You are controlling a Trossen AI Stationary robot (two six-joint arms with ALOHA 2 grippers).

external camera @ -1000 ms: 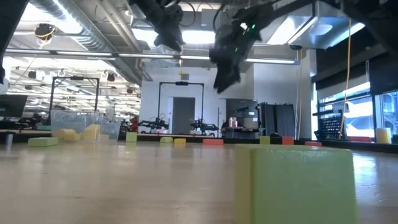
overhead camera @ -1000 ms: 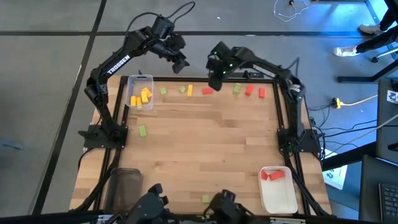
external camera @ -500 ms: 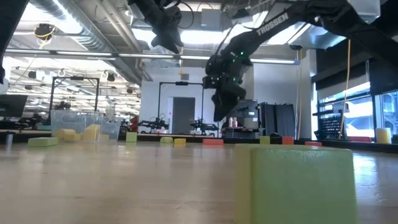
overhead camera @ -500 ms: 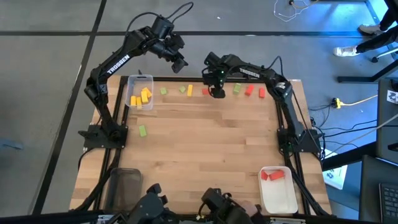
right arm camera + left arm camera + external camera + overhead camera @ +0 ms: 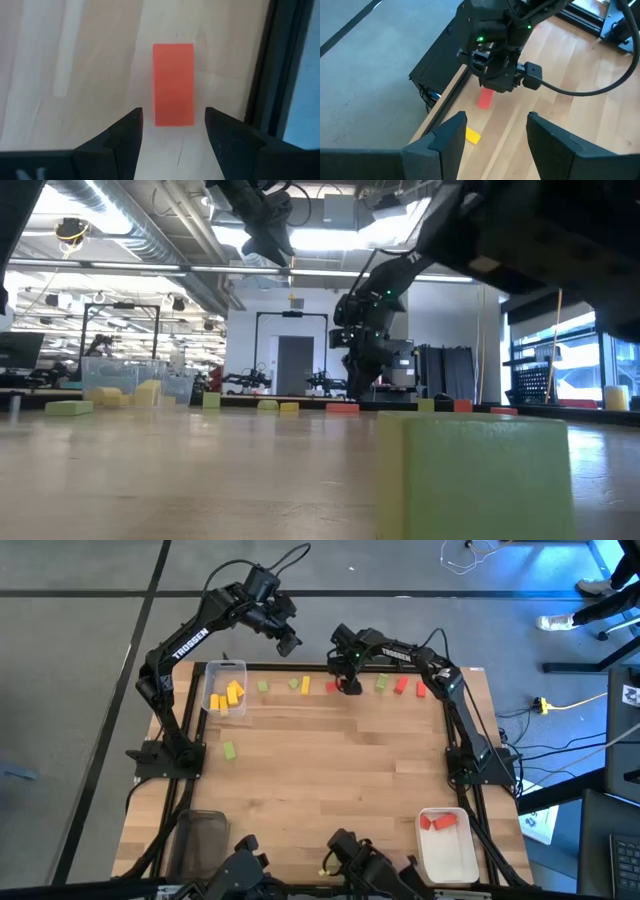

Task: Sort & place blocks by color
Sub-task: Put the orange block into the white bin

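Dropping since a second ago, your right gripper now sits low at top centre, fingers wide open straddling the small red rectangular block, not gripping. Left gripper hovers open, empty.

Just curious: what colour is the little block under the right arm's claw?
Red block, clearest in the right wrist view.

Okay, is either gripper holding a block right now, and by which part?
Nothing is held. The right gripper hangs open over a red block on the table, fingers not touching it. The left gripper waits open and empty.
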